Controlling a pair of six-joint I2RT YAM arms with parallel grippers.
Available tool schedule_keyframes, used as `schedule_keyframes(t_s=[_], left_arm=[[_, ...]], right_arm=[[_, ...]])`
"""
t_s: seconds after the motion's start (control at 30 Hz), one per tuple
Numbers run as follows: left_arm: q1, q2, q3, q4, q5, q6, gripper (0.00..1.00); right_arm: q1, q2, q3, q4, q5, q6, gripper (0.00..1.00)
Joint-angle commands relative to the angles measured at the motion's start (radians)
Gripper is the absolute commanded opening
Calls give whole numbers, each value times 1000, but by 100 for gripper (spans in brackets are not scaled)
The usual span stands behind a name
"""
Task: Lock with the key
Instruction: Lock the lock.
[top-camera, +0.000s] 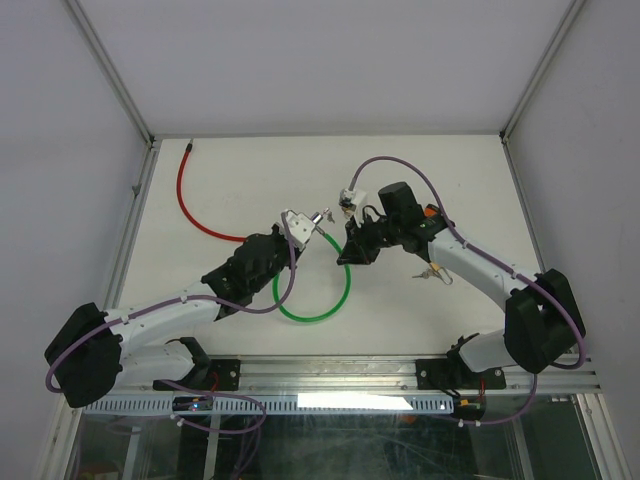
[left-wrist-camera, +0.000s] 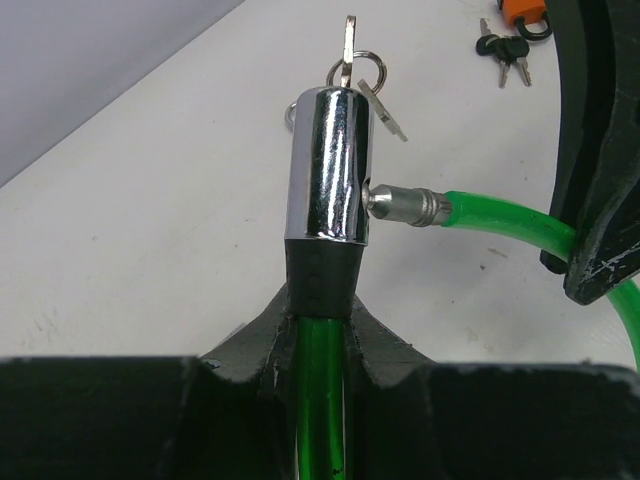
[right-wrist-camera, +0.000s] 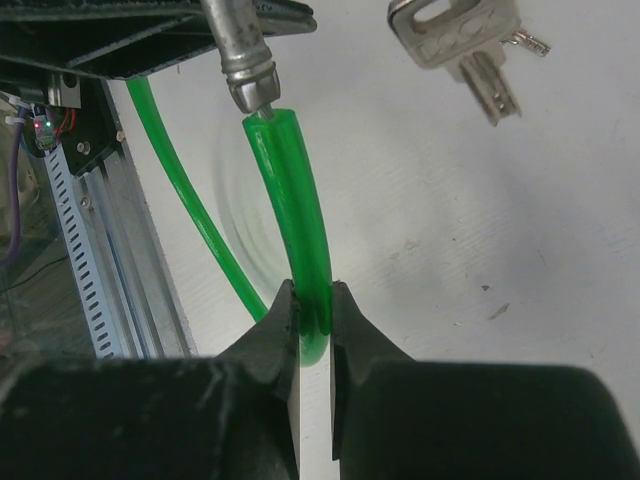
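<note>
The lock (left-wrist-camera: 330, 165) is held above the middle of the surface (top-camera: 420, 180), between the arms. Its long axis runs straight out from the left gripper (left-wrist-camera: 320, 330), key (left-wrist-camera: 349, 50) at the far end (a ring with a spare hangs there). The pin (left-wrist-camera: 405, 205) lies crosswise, its tip at the lock's side hole. The left gripper is clenched on the cable (left-wrist-camera: 500, 220) at the black collar under the lock. The right gripper (right-wrist-camera: 314, 320) is nearly closed, pinching the cable just behind the pin.
</note>
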Motion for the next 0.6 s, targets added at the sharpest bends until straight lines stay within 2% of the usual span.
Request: schedule_keyframes(t_s=[0.0, 0.23, 0.57], left_arm=[[-17, -5, 41, 74, -4, 45, 0], [-44, 33, 51, 18, -86, 133, 0], [-107, 119, 85, 5, -110, 224, 0]], right_arm=[[18, -3, 59, 18, -50, 35, 0], [0, -43, 60, 10, -154, 31, 0], [-11, -76, 40, 40, -303, 59, 0]])
